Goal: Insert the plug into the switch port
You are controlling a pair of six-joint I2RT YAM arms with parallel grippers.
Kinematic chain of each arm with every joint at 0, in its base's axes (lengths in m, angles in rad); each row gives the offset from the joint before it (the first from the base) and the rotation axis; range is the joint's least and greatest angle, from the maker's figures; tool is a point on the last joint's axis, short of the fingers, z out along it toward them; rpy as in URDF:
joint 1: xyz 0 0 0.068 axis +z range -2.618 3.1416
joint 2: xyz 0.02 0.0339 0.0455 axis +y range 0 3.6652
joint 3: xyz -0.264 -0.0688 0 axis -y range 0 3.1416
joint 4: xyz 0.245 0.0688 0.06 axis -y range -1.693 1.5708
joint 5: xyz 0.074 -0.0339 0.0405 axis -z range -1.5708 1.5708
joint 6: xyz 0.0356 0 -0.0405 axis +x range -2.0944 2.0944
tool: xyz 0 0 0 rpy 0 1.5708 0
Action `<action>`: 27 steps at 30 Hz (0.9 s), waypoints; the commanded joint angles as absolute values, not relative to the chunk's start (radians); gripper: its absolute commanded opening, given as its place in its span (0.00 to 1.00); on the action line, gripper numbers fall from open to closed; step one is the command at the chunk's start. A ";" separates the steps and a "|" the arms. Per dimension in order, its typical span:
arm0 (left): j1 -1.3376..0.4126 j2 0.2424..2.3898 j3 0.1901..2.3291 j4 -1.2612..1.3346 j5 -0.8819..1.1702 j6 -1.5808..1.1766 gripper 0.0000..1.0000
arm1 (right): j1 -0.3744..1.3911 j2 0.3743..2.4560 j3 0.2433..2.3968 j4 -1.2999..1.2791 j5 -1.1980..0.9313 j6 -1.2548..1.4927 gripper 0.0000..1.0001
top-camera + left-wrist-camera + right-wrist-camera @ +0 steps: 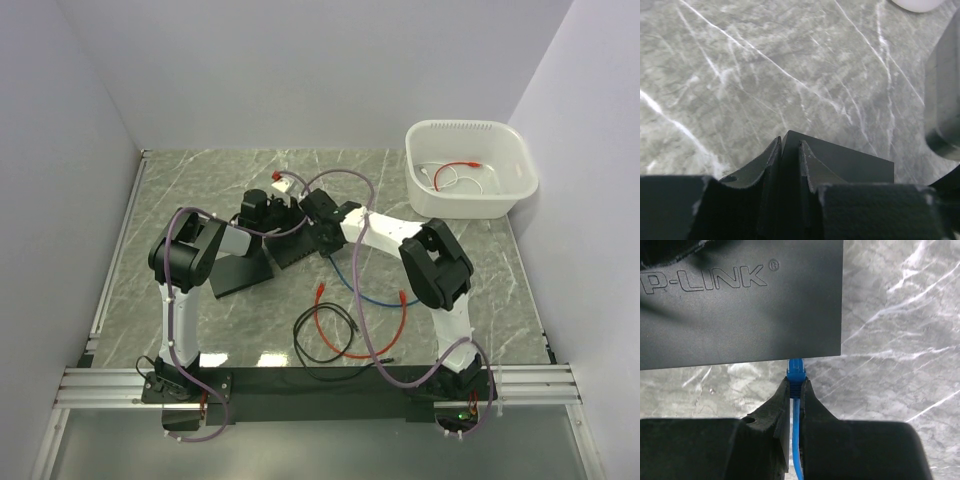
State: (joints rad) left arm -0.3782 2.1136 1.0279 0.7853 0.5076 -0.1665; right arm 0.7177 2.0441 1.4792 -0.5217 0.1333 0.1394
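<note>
The black TP-LINK switch (740, 305) fills the upper left of the right wrist view. My right gripper (796, 382) is shut on the blue plug (796, 371). The plug's tip meets the switch's near edge, close to its right corner. How deep it sits is hidden. The blue cable (798, 440) runs back between the fingers. My left gripper (790, 142) is shut on a thin black edge of the switch (850, 162). In the top view both grippers, left (272, 215) and right (310, 222), meet at the switch (292, 245) in the table's middle.
A flat black slab (240, 272) lies left of the switch. Blue (375, 298), red (362, 328) and black (322, 348) cables lie loose in front. A white bin (515, 160) with a red-tipped cable stands at the back right. A white-and-red connector (283, 180) sits on my left wrist camera.
</note>
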 commanded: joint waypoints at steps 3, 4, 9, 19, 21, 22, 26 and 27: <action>-0.448 2.134 0.979 0.557 0.673 -0.175 0.10 | 0.687 2.085 1.664 -0.150 0.181 0.141 0.00; -0.448 2.132 0.979 0.560 0.675 -0.175 0.09 | 0.686 2.097 1.670 -0.147 0.183 0.143 0.00; -0.446 2.134 0.974 0.563 0.669 -0.183 0.08 | 0.670 2.102 1.678 -0.112 0.186 0.149 0.00; -0.453 2.138 0.986 0.551 0.669 -0.183 0.06 | 0.627 2.148 1.704 -0.003 0.086 0.155 0.00; -0.453 2.138 0.989 0.549 0.669 -0.183 0.06 | 0.624 2.148 1.687 -0.002 0.061 0.149 0.00; -0.453 2.138 0.991 0.549 0.670 -0.183 0.06 | 0.621 2.137 1.672 0.062 0.049 0.144 0.00; -0.453 2.141 0.992 0.545 0.669 -0.183 0.05 | 0.615 2.100 1.592 0.179 0.017 0.132 0.00; -0.453 2.141 0.996 0.545 0.673 -0.183 0.05 | 0.612 2.092 1.582 0.192 0.003 0.127 0.00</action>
